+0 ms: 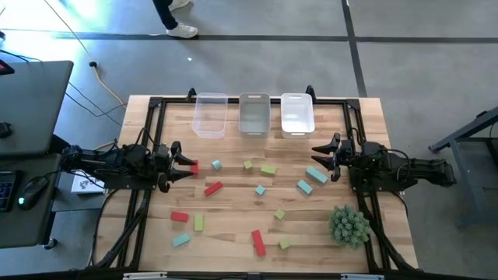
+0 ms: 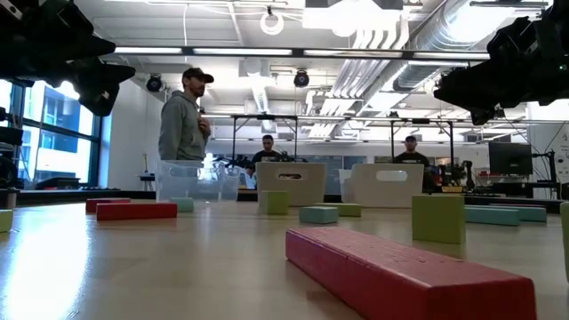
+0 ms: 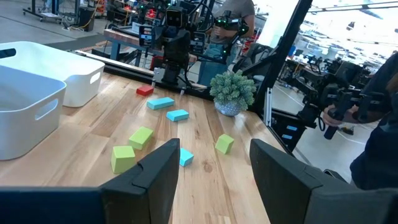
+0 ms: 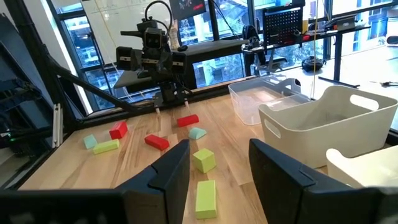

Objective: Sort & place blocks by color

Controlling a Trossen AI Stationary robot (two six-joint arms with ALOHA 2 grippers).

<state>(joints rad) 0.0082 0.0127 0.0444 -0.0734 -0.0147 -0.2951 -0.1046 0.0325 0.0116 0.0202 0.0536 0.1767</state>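
no text or label (nor any number) is legible.

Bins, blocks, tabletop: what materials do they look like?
Bins: plastic by the look. The left one is see-through, the other two milky white with moulded handle slots. Blocks: matte, solid colour with sharp edges, probably painted wood or foam; can't tell which. Tabletop: pale wood with visible plank seams and grain, lightly glossy.

Three bins stand in a row at the table's far edge. The blocks lie scattered between the left gripper and the right gripper, and nearer than both. The plant sits near the right gripper, toward the front.
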